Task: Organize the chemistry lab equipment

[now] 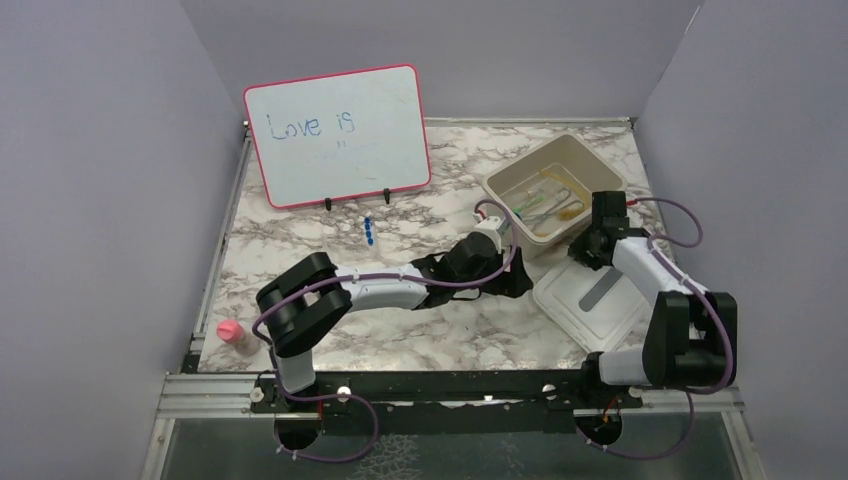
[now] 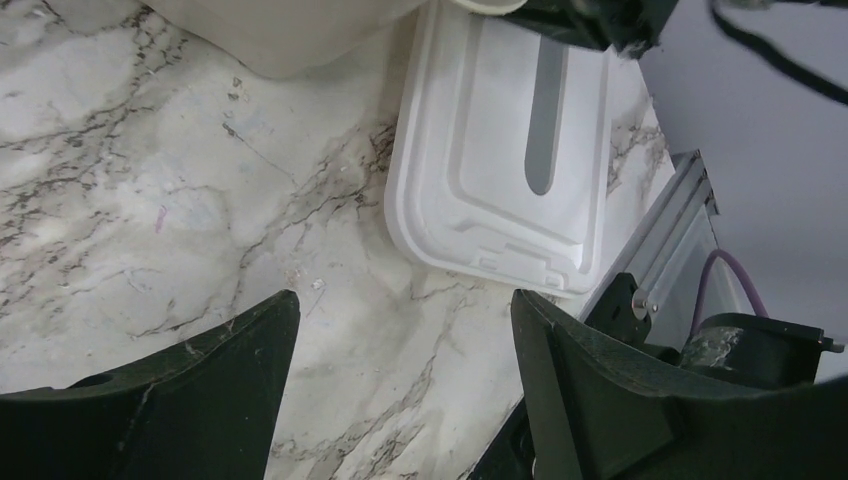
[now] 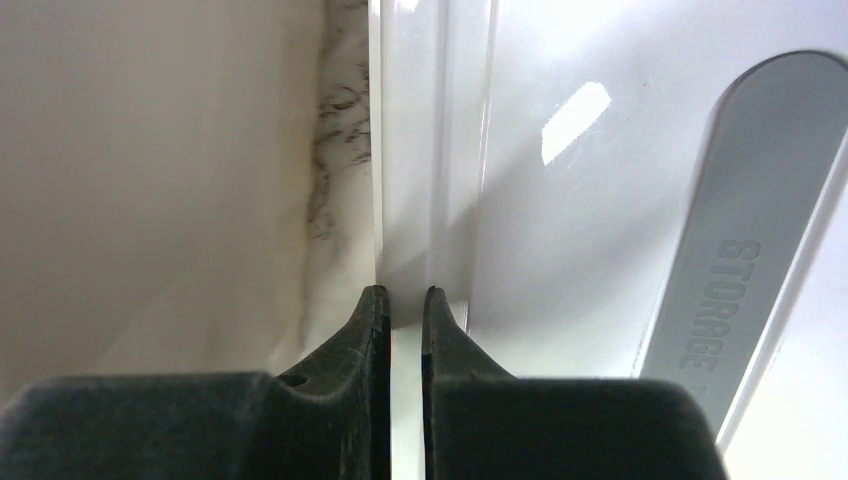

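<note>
The beige tub [image 1: 603, 166] stands at the back right. Inside it lie an amber hose [image 1: 566, 212], a green-tipped stick [image 1: 534, 205] and other thin items I cannot tell apart. A small blue piece [image 1: 368, 231] lies on the marble in front of the whiteboard. The white lid [image 1: 590, 297] lies flat in front of the tub. My right gripper [image 1: 586, 252] is shut on the lid's rim [image 3: 405, 200] next to the tub wall [image 3: 150, 150]. My left gripper [image 1: 500, 278] is open and empty over bare marble, left of the lid [image 2: 500, 150].
A pink-framed whiteboard [image 1: 340, 132] stands at the back left. A small pink object [image 1: 231, 333] sits at the table's left front edge. Grey walls close in both sides and the back. The tub's corner [image 2: 290, 40] is just beyond my left fingers [image 2: 240, 370].
</note>
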Robot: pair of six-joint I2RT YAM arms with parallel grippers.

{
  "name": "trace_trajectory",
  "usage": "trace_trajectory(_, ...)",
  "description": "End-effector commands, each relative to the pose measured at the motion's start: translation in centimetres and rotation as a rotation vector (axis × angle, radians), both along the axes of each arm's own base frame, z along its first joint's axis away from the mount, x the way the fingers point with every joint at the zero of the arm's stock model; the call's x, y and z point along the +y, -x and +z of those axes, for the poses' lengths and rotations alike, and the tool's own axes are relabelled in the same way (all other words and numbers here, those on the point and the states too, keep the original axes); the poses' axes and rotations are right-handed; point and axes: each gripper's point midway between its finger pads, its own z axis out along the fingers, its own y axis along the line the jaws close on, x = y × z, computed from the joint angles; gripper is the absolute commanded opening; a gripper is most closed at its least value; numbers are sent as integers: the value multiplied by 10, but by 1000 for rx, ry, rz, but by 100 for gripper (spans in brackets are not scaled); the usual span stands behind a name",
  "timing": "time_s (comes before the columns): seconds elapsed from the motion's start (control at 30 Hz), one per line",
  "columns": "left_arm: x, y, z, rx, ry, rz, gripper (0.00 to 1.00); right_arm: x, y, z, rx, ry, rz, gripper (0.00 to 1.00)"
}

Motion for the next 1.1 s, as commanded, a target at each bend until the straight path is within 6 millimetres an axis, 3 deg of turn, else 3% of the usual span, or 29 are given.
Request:
trace_trajectory(0.0, -19, 13, 10, 69, 87, -70, 82, -3, -2, 42, -128, 1, -56, 3)
trace_trajectory(0.17, -34, 26, 21, 113, 167, -102, 84, 1, 2, 73, -208, -28, -72, 2)
trace_trajectory(0.3, -40, 25, 25, 112, 202, -93, 84, 6, 9, 90, -251, -56, -70, 2)
trace_trajectory(0.57, -57, 16, 3, 113, 203, -87, 84, 22, 21, 106, -301, -137, -33, 1)
trace_trajectory(0.7, -65, 11, 10, 89, 230, -86, 81, 27, 27, 109, -306, -165, -22, 1)
trace_trajectory(0.87, -69, 17, 36, 70, 314, -119, 66, 32, 32, 116, -327, -194, -18, 1)
trace_trajectory(1.07, -62, 31, 66, 59, 429, -153, 29, 34, 34, 119, -338, -210, -29, 1)
